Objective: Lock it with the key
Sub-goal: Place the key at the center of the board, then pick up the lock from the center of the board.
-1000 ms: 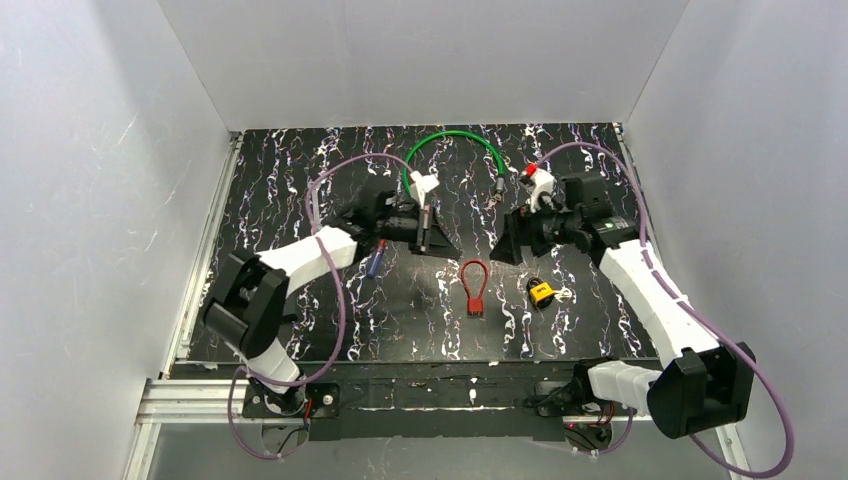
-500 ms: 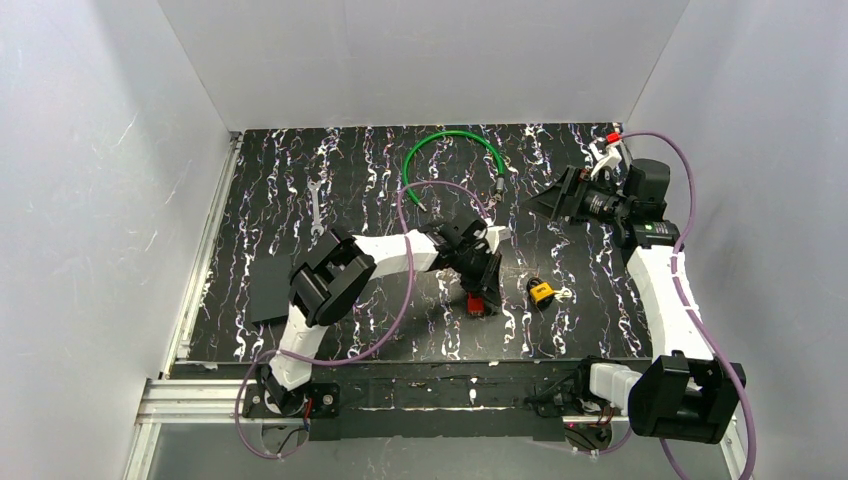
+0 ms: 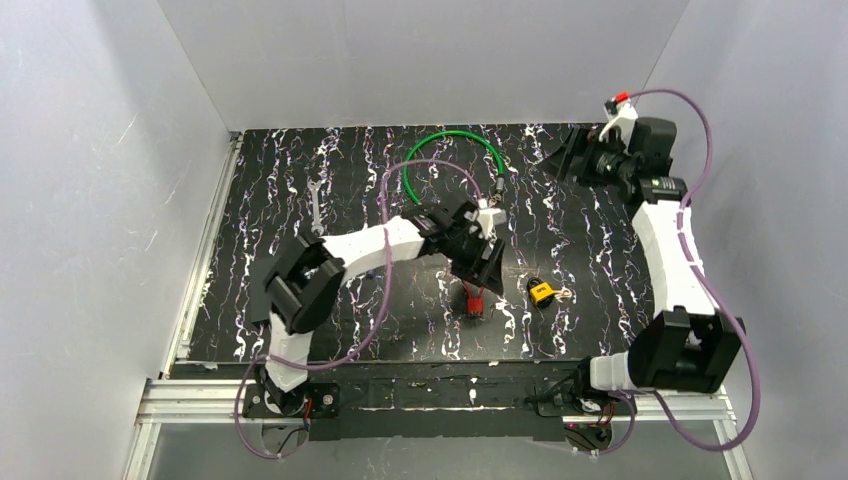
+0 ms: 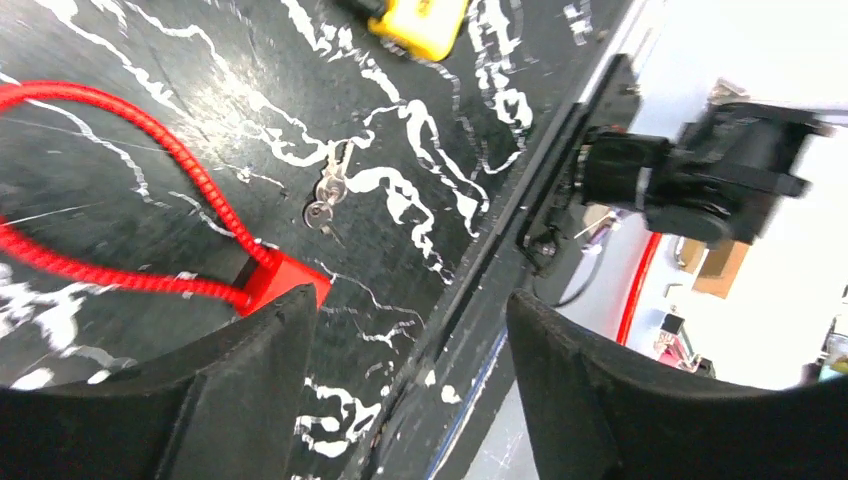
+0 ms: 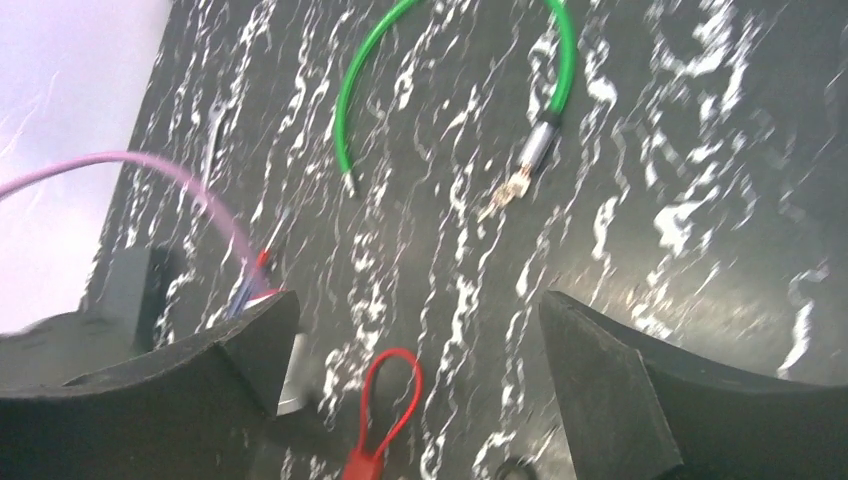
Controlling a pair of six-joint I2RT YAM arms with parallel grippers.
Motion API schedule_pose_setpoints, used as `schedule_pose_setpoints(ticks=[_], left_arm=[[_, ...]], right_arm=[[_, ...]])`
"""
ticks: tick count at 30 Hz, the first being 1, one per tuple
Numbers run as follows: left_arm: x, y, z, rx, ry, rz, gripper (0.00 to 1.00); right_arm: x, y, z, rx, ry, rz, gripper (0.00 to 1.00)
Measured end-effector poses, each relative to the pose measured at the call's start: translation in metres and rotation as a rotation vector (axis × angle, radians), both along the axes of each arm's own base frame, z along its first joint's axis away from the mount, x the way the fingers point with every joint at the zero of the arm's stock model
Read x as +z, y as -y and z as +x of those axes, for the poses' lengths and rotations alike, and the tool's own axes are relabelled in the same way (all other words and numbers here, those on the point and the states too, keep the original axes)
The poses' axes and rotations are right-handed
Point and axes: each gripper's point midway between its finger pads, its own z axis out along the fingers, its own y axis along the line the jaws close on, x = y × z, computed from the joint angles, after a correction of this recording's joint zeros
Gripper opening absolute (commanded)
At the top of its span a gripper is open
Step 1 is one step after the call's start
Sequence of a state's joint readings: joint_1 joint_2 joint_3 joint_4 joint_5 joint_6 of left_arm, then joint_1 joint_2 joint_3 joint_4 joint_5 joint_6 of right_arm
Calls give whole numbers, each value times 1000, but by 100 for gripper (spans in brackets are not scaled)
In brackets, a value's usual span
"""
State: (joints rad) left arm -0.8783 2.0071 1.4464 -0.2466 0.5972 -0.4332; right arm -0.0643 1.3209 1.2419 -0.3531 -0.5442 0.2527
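The lock (image 3: pixel 541 292), a red cable loop with a red block, lies on the black marbled table near the front middle; it also shows at the left of the left wrist view. A tiny silvery key (image 4: pixel 325 195) lies flat on the table between a small yellow thing and the lock's red block. A small pale piece (image 3: pixel 563 293) touches the yellow thing's right side; I cannot tell what it is. My left gripper (image 3: pixel 487 270) (image 4: pixel 410 297) hangs open just above the red loop, with nothing between its fingers. My right gripper (image 3: pixel 568 155) (image 5: pixel 417 300) is open and empty, raised at the back right corner.
The lock's red loop lies under the left gripper. A green cable (image 3: pixel 450 150) (image 5: pixel 400 60) curves at the back. A silver spanner (image 3: pixel 316 205) lies at the left. The table's front edge (image 4: pixel 480 270) runs in front of the key.
My left arm has swung from the middle of the table to the red loop and its jaws have opened. My right arm has drawn back to the back right corner, staying open.
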Motion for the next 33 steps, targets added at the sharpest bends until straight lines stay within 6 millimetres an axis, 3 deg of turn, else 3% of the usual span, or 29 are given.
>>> schedule_pose_setpoints(ticks=[4, 6, 10, 13, 15, 20, 26, 33], left_arm=[[67, -28, 20, 26, 94, -91, 98], [100, -52, 35, 71, 151, -137, 98], [139, -112, 61, 200, 233, -172, 98], [150, -146, 75, 283, 264, -161, 98], [153, -164, 78, 323, 276, -142, 98], [149, -195, 69, 383, 304, -94, 98], [152, -218, 48, 420, 370, -80, 98], [161, -225, 41, 434, 422, -92, 98]], right_arm=[[12, 11, 39, -38, 26, -46, 98], [6, 13, 58, -57, 9, -61, 97], [-23, 9, 91, -108, -72, -122, 90], [-49, -22, 118, -96, -118, -195, 80], [-61, -35, 125, -81, -135, -223, 76], [-98, -72, 154, -61, -163, -309, 68], [-153, -79, 177, -96, -220, -423, 63], [-192, -71, 191, -146, -259, -501, 59]])
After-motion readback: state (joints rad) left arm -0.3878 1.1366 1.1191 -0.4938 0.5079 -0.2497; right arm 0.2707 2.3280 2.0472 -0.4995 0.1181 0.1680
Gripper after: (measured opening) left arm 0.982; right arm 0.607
